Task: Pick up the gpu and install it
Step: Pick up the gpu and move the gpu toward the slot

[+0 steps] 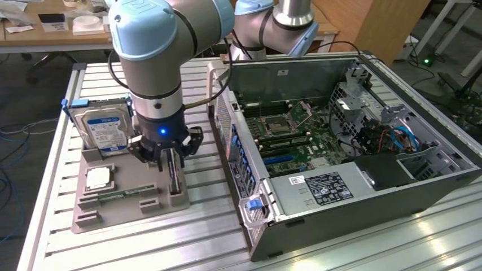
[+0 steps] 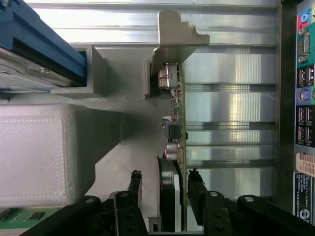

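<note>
Exterior view, left first: hard drive (image 1: 105, 130) upright in the grey holder (image 1: 113, 217) on the surface (image 1: 203, 243), at 10 o'clock of the gripper (image 1: 171, 161). The gpu (image 1: 176, 183) stands edge-on in the holder's slot, directly under the gripper, long axis 12-to-6. Fingers (image 2: 135, 184) are apart, one on each face of the card, with a gap on one side, so not clamped. Open computer case (image 1: 331, 237) sits at 3 o'clock, well apart.
</note>
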You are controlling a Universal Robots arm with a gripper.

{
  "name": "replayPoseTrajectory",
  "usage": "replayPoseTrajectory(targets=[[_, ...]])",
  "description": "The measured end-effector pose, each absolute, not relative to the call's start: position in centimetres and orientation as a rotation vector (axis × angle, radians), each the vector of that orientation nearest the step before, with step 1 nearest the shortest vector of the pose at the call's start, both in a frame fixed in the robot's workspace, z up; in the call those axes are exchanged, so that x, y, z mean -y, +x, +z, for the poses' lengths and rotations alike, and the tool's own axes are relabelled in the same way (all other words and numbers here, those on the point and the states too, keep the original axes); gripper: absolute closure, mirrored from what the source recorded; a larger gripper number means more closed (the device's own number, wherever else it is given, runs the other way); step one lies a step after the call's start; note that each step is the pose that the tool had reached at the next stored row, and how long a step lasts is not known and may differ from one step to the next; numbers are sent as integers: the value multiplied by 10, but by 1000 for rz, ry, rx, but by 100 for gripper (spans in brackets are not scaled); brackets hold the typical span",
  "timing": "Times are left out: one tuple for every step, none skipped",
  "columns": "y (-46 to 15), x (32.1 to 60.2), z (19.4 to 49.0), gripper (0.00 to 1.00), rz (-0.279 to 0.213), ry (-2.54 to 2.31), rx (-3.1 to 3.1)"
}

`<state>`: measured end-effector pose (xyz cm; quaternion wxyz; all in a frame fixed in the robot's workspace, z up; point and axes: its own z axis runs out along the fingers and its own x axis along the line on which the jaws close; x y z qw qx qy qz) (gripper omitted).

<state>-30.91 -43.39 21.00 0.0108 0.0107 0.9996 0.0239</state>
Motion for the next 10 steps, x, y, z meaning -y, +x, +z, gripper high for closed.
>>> replayPoseTrajectory(targets=[[-309, 434, 210, 49, 74, 33, -3119], [-309, 434, 210, 49, 74, 33, -3119], [-309, 434, 210, 49, 74, 33, -3119], [-309, 434, 210, 49, 74, 33, -3119], [-309, 434, 210, 49, 74, 33, -3119], [-309, 434, 210, 49, 74, 33, -3119], [-309, 434, 210, 49, 74, 33, -3119], [-309, 434, 210, 49, 74, 33, -3119], [-309, 434, 210, 51, 74, 33, -3119], [-309, 434, 210, 57, 74, 33, -3119]])
